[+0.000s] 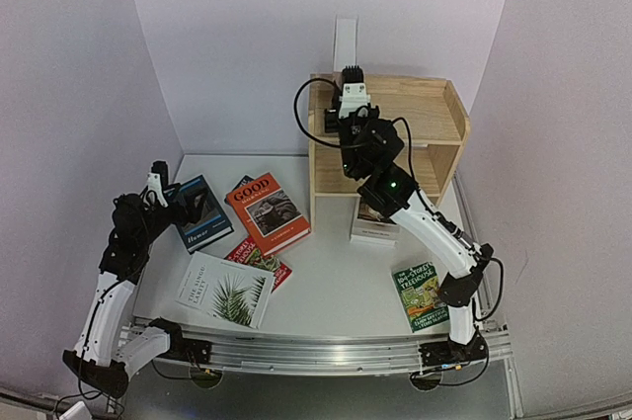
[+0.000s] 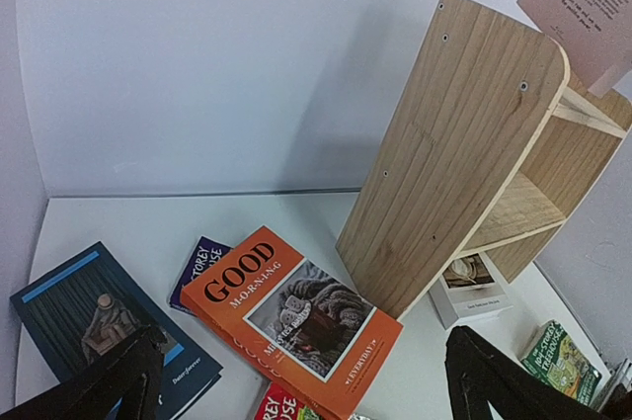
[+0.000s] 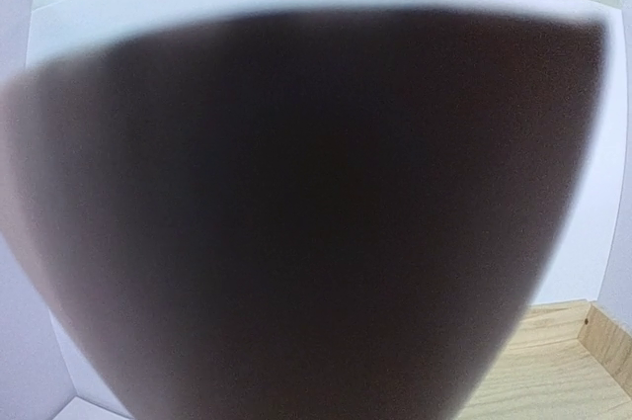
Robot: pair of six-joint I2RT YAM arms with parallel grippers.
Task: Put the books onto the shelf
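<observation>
White table and pale lilac walls were seen, the walls closing the scene on three sides. One shelf of light wood, with two tiers, was set at the table's far right corner.

Eight books were counted. Six were laid flat:
- a dark blue one marked "Humor", near the left edge
- an orange one titled "GOOD MORNING", with "EVERYDAY" along its lower border
- a purple one lettered "STOREY", overlapped by the orange one
- a red one, partly under the orange one
- a white palm-leaf one, toward the near left corner
- a green one reading "TREEHOUSE", by the near right corner

A seventh, white, was lodged at the shelf's foot. The eighth, pale pink, was held upright above the left end of the shelf's top board, pinched in the right jaws. Its writing could not be read whole.

The left jaws were spread wide above the blue and orange books, with nothing gripped.

Bare table was seen between the orange book and the shelf. More was seen along the near edge, between the palm-leaf and green books.
</observation>
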